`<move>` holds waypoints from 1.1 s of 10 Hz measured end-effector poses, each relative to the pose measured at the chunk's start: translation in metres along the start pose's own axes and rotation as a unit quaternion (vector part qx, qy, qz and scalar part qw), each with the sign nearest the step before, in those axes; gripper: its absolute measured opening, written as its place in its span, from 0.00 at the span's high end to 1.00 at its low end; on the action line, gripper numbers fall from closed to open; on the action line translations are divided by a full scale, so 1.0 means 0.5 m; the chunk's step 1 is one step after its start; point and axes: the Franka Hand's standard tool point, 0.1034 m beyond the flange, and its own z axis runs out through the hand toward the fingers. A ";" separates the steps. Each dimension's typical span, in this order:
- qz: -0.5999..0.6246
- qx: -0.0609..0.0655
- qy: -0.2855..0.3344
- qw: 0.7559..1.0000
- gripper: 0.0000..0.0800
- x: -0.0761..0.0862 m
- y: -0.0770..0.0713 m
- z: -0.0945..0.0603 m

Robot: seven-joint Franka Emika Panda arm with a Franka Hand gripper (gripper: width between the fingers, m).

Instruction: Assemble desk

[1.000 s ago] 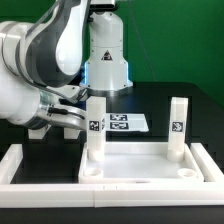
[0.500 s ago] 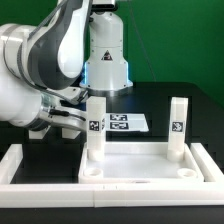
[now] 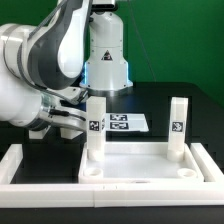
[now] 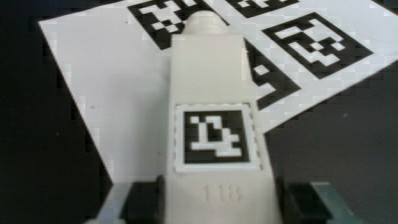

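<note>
In the wrist view my gripper (image 4: 217, 206) is shut on a white leg block (image 4: 217, 110) with a black-and-white tag; dark fingers (image 4: 143, 205) press both its sides. The block's tapered end points away, over the marker board (image 4: 98, 70). In the exterior view the gripper (image 3: 80, 120) reaches in from the left, just behind the white tabletop panel (image 3: 130, 172). Two leg blocks stand upright in the panel's far corners, one on the exterior view's left (image 3: 96, 135), one on its right (image 3: 177, 125). The held block is mostly hidden behind the gripper.
The low white border wall (image 3: 30, 165) runs round the front and sides of the panel. The marker board (image 3: 128, 123) lies on the black table behind the panel. The arm's white base (image 3: 105, 60) stands at the back before a green backdrop.
</note>
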 end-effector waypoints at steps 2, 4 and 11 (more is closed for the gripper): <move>0.000 0.000 0.002 1.000 0.64 -0.001 0.000 -0.004; -0.011 0.015 -0.012 1.000 0.64 -0.066 -0.016 -0.068; -0.016 0.021 0.141 0.990 0.64 -0.158 -0.102 -0.129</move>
